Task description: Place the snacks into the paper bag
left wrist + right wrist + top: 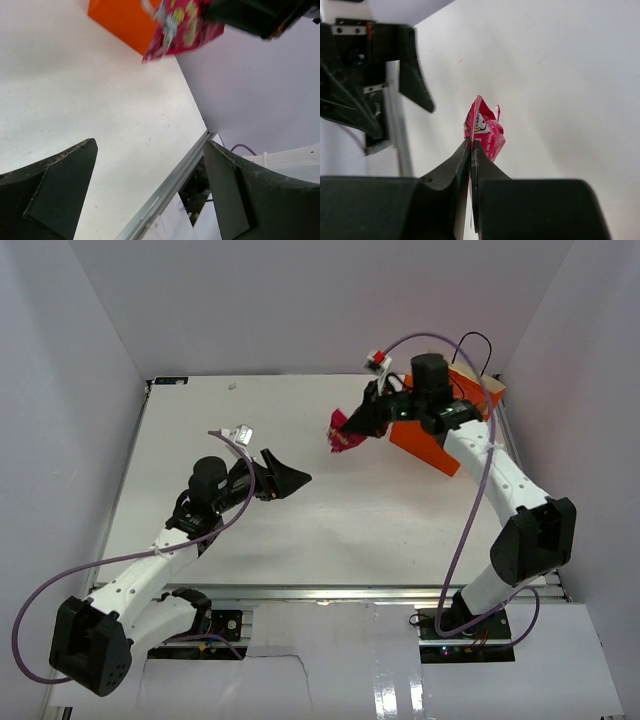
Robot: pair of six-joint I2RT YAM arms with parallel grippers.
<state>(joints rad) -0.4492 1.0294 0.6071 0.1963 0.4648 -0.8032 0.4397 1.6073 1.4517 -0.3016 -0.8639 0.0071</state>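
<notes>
Evidently the step in hand is the carry. The right hand (362,428) is pinched shut on a pink-red candy wrapper (345,432) and holds it in the air, off the white desk (300,540). In the right wrist view the two fingers meet on the wrapper's lower edge, and the crumpled packet sticks up past their tips. The orange paper bag (425,445) stands at the far right of the desk, just beside the wrapper. The right arm's wrist covers much of it, so its mouth cannot be read from above.

The left hand (290,480) sits well apart toward the middle of the desk, its fingers spread wide with nothing between them. Its wrist view looks across at the wrapper and a corner of the bag.

Judging from this, the wrapper is beside the bag rather than over it. The next move calls for swinging the right hand across until the packet hangs above the opening, then releasing. The risk is a light wrapper catching the rim or a handle — so it should be well inside the mouth first.
</notes>
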